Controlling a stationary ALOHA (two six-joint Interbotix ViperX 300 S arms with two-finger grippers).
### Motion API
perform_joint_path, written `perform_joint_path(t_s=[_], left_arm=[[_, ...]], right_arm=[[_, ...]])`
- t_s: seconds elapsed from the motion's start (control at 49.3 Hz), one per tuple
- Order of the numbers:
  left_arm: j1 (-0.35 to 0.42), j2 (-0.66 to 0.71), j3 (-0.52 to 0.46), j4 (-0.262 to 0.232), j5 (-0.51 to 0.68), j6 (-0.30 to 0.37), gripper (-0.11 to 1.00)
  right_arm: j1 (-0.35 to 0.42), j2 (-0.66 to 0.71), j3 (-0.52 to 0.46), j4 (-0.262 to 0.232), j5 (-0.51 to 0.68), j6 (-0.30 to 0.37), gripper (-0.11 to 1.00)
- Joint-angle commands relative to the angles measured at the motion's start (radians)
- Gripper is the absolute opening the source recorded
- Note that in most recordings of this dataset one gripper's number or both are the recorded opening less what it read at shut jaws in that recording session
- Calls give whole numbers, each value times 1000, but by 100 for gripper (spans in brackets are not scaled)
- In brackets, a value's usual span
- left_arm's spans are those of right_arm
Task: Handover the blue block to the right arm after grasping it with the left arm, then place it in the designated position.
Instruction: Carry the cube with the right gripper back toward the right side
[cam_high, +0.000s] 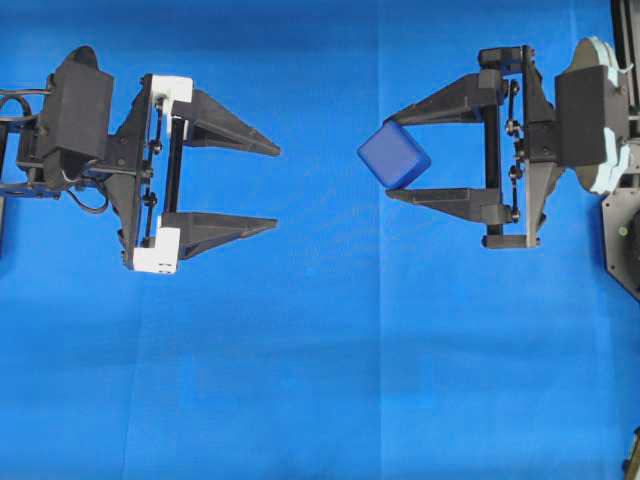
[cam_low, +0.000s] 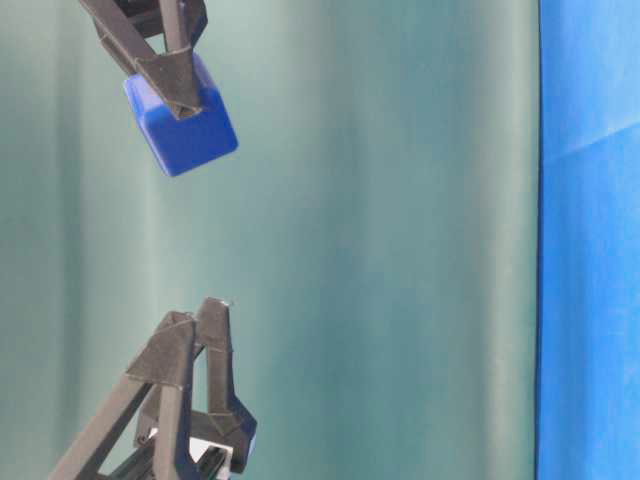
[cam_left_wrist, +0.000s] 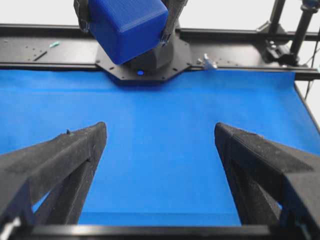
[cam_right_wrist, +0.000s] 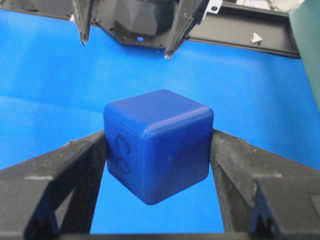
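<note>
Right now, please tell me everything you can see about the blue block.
The blue block is a small dark royal-blue cube with rounded edges, plastic-looking, with faint raised marks on one face. It hangs tilted above the blue cloth, pinched on two opposite sides by the right gripper fingers. The left gripper stands open, apart from it.

Overhead view: the left arm's gripper (cam_high: 277, 187) lay at left and the right arm's gripper (cam_high: 394, 157) at right, tips facing, well apart. The blue block (cam_high: 393, 154) sat between the right jaws, above the cloth-covered tabletop (cam_high: 320, 380).
</note>
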Motion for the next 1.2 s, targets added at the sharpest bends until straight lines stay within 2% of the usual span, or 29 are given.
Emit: perform_joint_path(t_s=[0.0, 0.547, 0.872, 1.176], left_arm=[[2, -9, -14, -2, -6, 0, 93], [0, -9, -15, 0, -6, 0, 93], [2, -8, -15, -2, -6, 0, 93], [2, -6, -18, -2, -6, -2, 93]], right_arm=[[2, -11, -25, 0, -3, 2, 55], [2, -11, -26, 2, -3, 6, 55], [8, -11, -26, 3, 35, 21, 55], [52, -11, -29, 17, 181, 32, 55]])
